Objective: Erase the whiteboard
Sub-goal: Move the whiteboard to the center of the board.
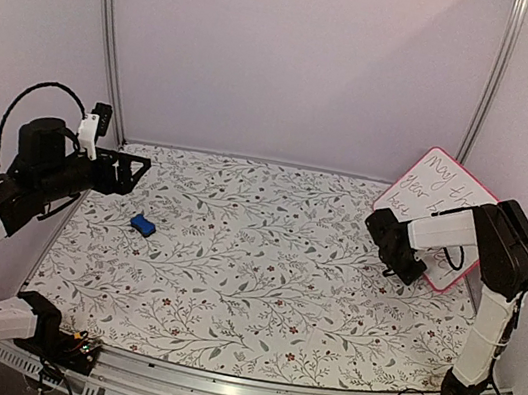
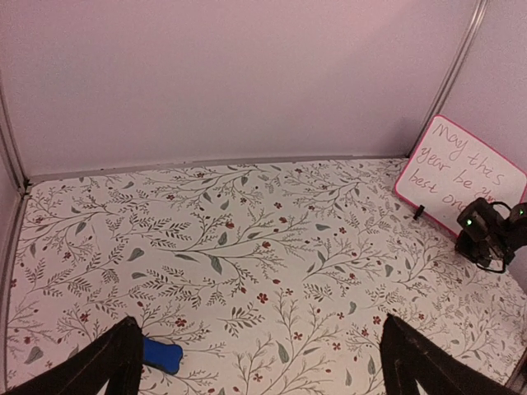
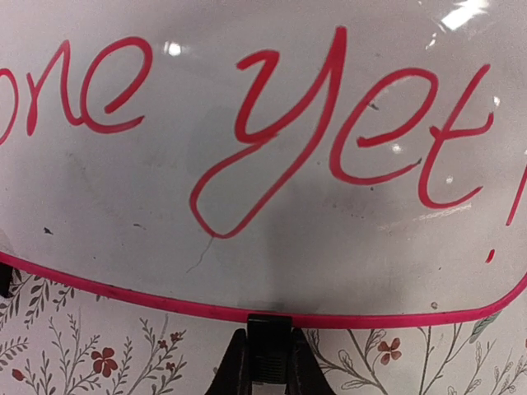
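Whiteboard (image 1: 439,194): you have it at the far right corner of the desk (image 1: 257,298), standing tilted, its face turned towards the arms. Red handwriting (image 3: 272,123) covers the face; the right wrist view reads "one yet!" just above the pink frame (image 3: 123,290).

Right fingers (image 3: 235,378): clenched. They meet at the board's lower rim, pinching a small black foot (image 3: 269,325) fixed to the frame. The desk's floral cover shows directly beneath.

Left fingers (image 2: 107,366): released and spread wide, holding nothing. They hang above the left side of the desk, well apart from the board.

Blue eraser block (image 1: 143,225): lying flat on the desk near the left fingers, touched by neither arm.
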